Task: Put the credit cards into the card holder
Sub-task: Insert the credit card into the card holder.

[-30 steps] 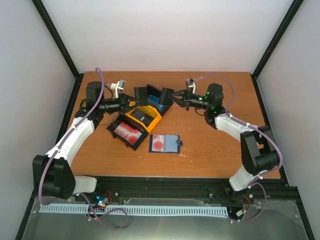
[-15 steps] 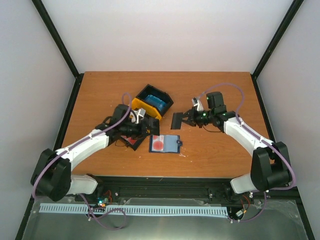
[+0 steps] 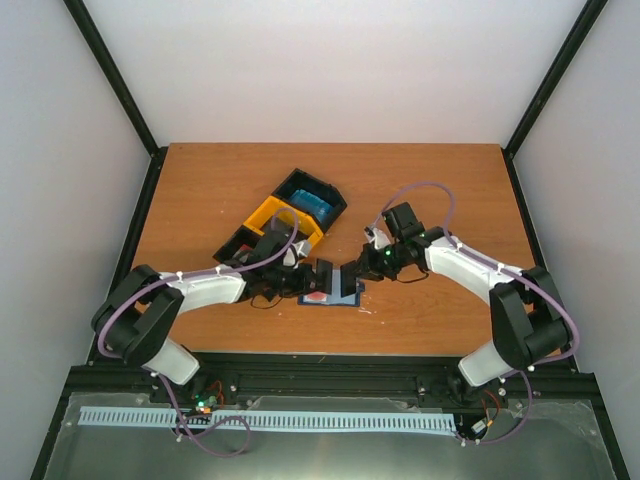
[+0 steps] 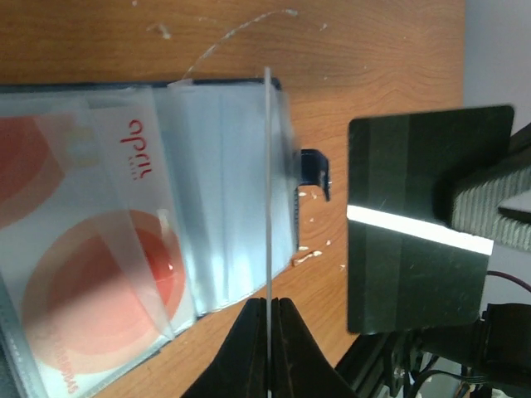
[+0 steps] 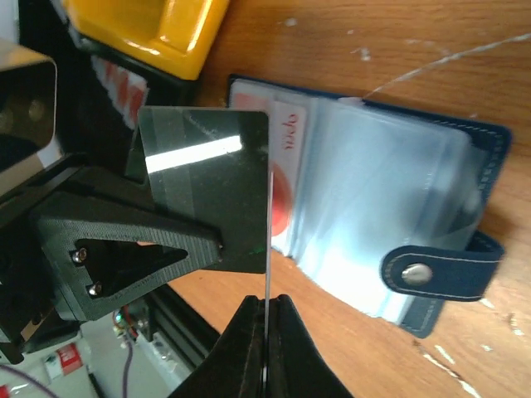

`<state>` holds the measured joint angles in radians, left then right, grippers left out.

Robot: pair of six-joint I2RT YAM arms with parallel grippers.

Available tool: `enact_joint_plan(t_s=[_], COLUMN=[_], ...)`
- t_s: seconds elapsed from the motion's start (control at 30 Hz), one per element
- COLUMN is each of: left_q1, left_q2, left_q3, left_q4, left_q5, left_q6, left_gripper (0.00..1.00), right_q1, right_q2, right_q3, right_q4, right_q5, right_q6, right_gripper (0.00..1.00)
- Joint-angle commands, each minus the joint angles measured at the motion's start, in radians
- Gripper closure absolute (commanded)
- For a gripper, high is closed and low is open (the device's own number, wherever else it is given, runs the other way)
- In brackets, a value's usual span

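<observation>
Top external view shows both arms meeting low over the card holder (image 3: 330,300). It lies open on the table (image 3: 450,190) at the lower middle of the frame, just below the black-and-yellow bin (image 3: 270,215). The left gripper (image 3: 308,280) is pinched tight on a credit card (image 3: 323,275) that stands on edge. The right gripper (image 3: 365,270) is clamped the same way on a second credit card (image 3: 349,282). The two cards stand near each other above the holder, and it cannot be told whether either touches it.

In the left wrist view, the left gripper's own card shows as a thin vertical line up the middle, over the holder's clear pockets. A stored card (image 4: 99,282) with a red circle sits in a pocket at the left. The second card stands at the right, its face dark with a bright band of glare. In the right wrist view, the holder's closing tab (image 5: 436,269) with its snap lies at the lower right.
</observation>
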<state>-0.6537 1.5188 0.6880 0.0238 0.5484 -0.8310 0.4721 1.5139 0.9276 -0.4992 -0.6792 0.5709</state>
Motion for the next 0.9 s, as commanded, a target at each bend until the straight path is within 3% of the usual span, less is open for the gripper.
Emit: enact_joint_plan(t_s=[0.0,0.37,0.87], left_q1=[-0.011,-0.011,-0.011], left_q2=[0.03,0.09,0.164], left_q3=[-0.064,-0.16,-0.147], left_q4=[0.196,0.395,0.461], left_q5=[-0.007,0.034,0.067], left_q6=[-0.023,-0.01,-0.015], left_gripper=[0.99,0.99,0.99], right_q1=[0.003,0.003,0.002], right_q2=[0.022,0.053,0.054], right_q3=[-0.029,-0.068,-0.104], right_q4=[-0.009,-0.019,0.015], right_q5=[0.099,0.186,0.194], right_q6=[-0.017,-0.028,-0.012], right_gripper=[0.97,0.97,0.97])
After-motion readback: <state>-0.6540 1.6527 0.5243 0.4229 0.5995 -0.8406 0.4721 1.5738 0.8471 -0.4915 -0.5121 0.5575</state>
